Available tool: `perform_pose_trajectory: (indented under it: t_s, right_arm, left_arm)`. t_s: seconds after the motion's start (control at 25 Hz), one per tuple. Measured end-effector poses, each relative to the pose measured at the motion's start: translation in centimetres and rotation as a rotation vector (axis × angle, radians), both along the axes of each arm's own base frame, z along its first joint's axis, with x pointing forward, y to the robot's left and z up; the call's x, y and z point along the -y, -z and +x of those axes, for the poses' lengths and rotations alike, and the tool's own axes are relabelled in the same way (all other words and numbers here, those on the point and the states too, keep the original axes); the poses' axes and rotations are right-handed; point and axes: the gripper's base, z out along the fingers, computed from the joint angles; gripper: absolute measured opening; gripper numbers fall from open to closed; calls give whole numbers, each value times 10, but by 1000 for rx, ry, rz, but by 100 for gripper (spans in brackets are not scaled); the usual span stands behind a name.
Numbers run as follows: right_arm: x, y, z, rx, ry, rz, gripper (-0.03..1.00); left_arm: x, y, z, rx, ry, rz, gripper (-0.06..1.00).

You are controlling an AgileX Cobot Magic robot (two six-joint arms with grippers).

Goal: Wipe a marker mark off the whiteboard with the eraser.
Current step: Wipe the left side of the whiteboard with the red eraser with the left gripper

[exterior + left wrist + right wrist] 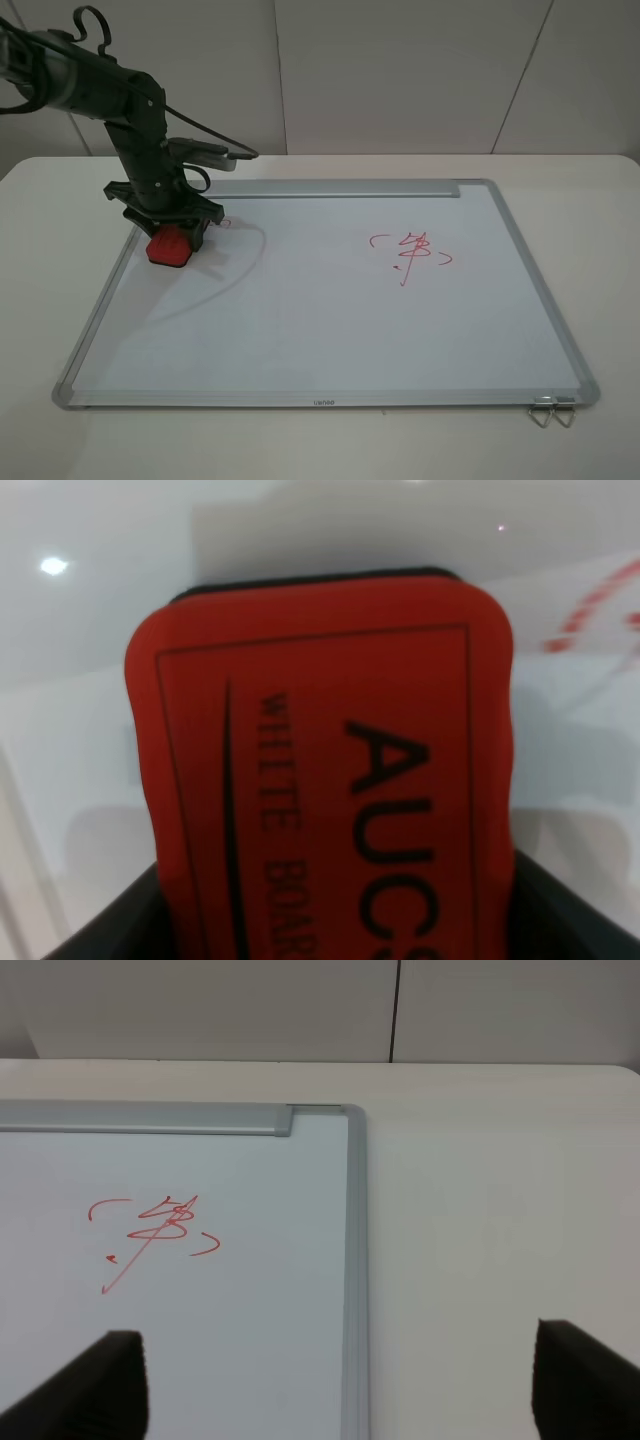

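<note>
The white table (pixel 600 200) is carrying the whiteboard (pixel 330 330), which is lying flat with its metal strip (pixel 340 188) running along the far edge. The left arm (pixel 130 120) is reaching down over the board's far left corner. The right gripper (pixel 340 1385) is held up facing toward the board's right frame with its fingers (pixel 110 1385) spread wide apart. The left gripper (pixel 172 232) is pinching the eraser (pixel 170 248), holding it low at the board surface just inside the left frame. A bracketed red scribble (pixel 410 255) is sitting on the board's right half, well apart from the eraser. The marker mark (pixel 590 610) is showing only as blurred red strokes just past the eraser's corner in the left wrist view. Two wire clips (pixel 550 412) are lying at the board's near right corner.
</note>
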Motion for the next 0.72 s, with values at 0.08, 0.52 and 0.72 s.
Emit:
perform_pose_trajectory:
  t_s: [0.08,0.52,0.72]
  right_arm:
    - [0,0,0,0,0,0,70]
    - [0,0,0,0,0,0,70]
    - [0,0,0,0,0,0,70]
  left_arm:
    - [17,-1,-2,13,44,-4,58]
    - [102,1,-7,-8,231,-62,58]
    - [105,0,-6,-12,237,-64,58]
